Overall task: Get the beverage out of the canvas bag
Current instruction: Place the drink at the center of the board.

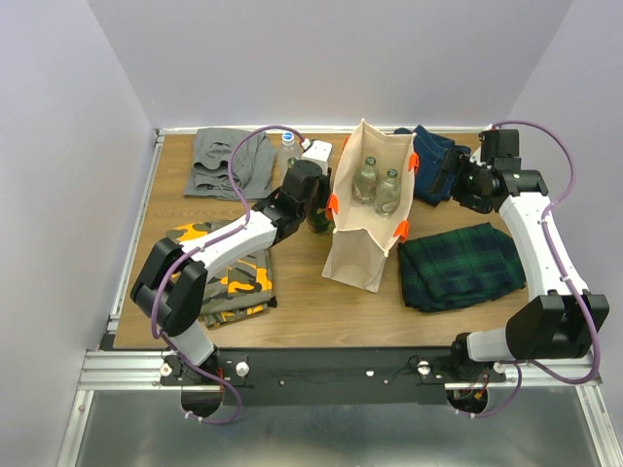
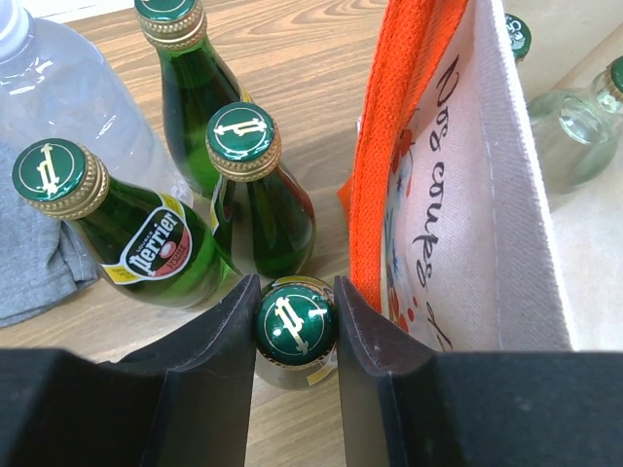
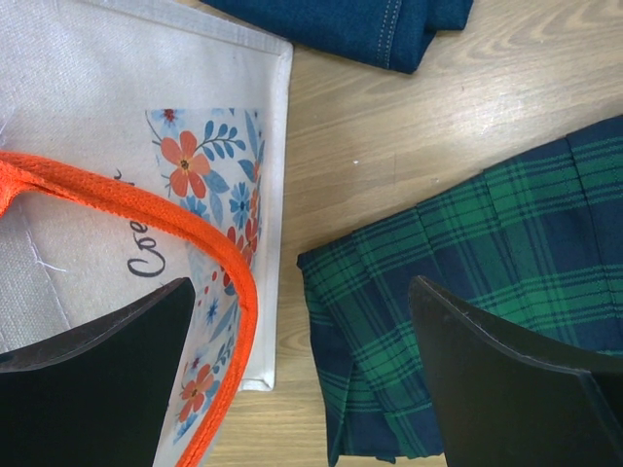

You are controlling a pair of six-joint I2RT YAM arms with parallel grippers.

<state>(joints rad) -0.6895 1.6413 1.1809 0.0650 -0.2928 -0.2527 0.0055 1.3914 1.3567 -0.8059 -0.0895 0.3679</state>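
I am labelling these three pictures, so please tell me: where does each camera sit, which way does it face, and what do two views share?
Top external: above and behind the robot, facing down on the table; the left arm and right arm show.
Left wrist: on the left arm, facing down past the left gripper, closed on a green bottle.
Right wrist: on the right arm, facing down through the open right gripper at plaid cloth.
Shared: both wrist views show the canvas bag, from opposite sides.

My white-link, black-joint arms carry purple cables; left gripper and right gripper have matte black fingers.
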